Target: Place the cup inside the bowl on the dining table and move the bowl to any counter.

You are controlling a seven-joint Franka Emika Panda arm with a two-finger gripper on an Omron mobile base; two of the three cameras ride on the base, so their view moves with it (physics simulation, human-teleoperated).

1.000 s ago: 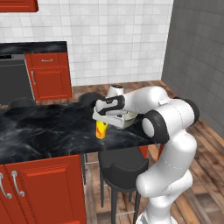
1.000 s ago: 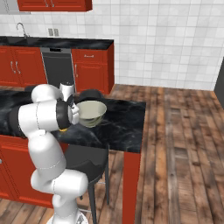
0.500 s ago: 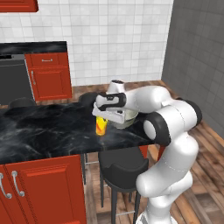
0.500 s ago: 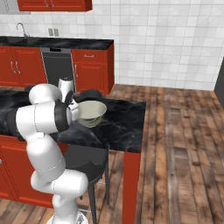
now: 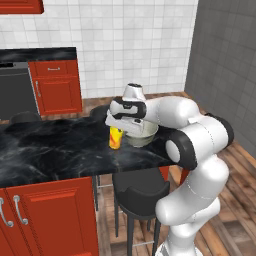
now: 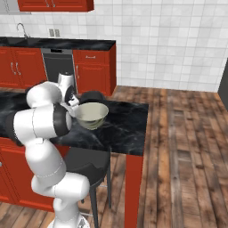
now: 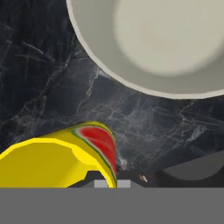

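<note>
The tool (image 5: 119, 126) is closed on the cup (image 5: 116, 138), pinching its rim from above, and the cup looks lifted just clear of the tabletop (image 5: 55, 147), though I can't be sure of the gap from the left base view. The bowl (image 5: 140, 134) sits close by at the cup's 3 o'clock in that view, near the tabletop's end. In the hand view the cup (image 7: 61, 159) hangs at 7 o'clock and the bowl (image 7: 153, 43) opens wide at 1 o'clock, with bare marble between them.

To my eye the step in hand is carrying the cup over and into the bowl. Doing it well likely means raising the cup until its base is above the bowl's rim before going sideways, or it could knock the bowl toward the edge. Then centre it over the pale inside, lower it close to the bottom, and only then let go, so it doesn't tip or bounce out.
</note>
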